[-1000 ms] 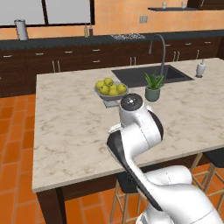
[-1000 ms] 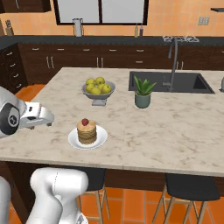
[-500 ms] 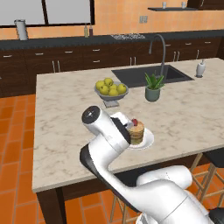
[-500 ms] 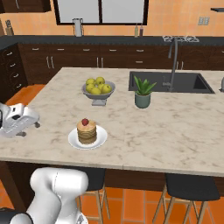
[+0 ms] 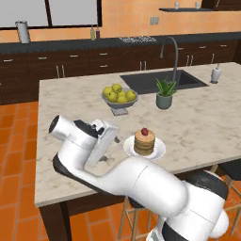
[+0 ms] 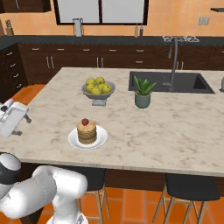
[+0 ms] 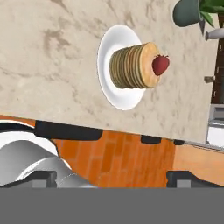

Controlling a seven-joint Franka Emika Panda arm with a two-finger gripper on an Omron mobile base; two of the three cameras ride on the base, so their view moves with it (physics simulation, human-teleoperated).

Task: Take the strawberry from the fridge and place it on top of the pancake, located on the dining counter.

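One strawberry [image 5: 144, 132] sits on top of one pancake [image 5: 144, 142] stack, on a single white plate [image 5: 159, 152] on the dining counter [image 5: 197, 122]; farther back on the same top stand one bowl of yellow-green fruits [image 5: 119, 95] and one small potted plant [image 5: 164, 93]. The gripper [image 5: 104, 149] hangs over the counter beside the plate, on the side away from the sink [image 5: 162, 80], apart from the berry and holding nothing. In the hand view its fingertips [image 7: 43, 177] stand wide apart at the bottom, with the strawberry [image 7: 160, 64] well beyond them on the stack.
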